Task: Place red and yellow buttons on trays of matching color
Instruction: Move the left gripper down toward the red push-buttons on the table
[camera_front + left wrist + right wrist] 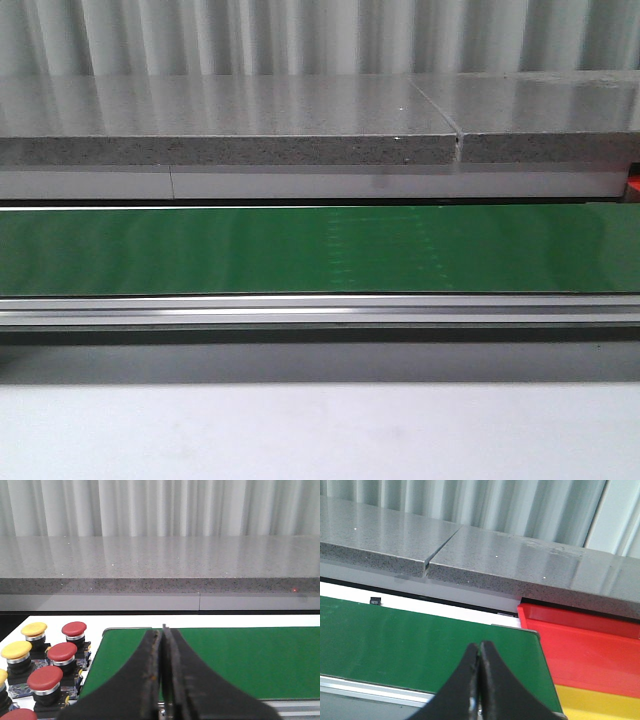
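Both pincers were pressed together, holding nothing: left pincer (163,680) over the green conveyor belt (240,660), beside the red buttons (62,651) and yellow buttons (33,629); right pincer (479,680) near the red tray (590,650) and yellow tray (600,702).

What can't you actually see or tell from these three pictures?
- Front view: only the green belt and a bit of the red tray; no buttons or tools show.
- Left wrist view: the red buttons and yellow buttons run off the edge, so no total count; the left tool hides some belt.
- Right wrist view: the red tray and yellow tray are cut off; the right tool is shut.
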Robot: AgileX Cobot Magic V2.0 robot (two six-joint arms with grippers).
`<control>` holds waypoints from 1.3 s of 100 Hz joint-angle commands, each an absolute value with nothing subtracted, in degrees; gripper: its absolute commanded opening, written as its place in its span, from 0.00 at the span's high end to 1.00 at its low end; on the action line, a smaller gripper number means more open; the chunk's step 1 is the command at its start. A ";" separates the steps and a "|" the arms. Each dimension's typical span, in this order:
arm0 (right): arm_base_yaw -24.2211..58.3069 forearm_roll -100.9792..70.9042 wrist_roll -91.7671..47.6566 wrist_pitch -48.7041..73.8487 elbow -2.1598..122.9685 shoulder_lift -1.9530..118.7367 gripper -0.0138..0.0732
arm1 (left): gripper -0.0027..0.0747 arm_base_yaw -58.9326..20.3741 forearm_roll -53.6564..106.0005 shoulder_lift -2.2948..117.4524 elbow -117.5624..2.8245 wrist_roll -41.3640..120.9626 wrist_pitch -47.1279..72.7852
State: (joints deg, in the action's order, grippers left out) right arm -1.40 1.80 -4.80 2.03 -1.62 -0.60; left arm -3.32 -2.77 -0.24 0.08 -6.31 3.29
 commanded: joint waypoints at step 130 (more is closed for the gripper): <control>-1.61 2.45 -4.82 -2.58 -1.28 -1.25 0.92 | 0.99 -3.80 -2.19 44.09 -49.45 -6.62 46.08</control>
State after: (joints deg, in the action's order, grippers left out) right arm -1.40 1.80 -4.80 2.03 -1.62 -0.60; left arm -3.40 -2.45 41.50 -47.40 -6.31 50.67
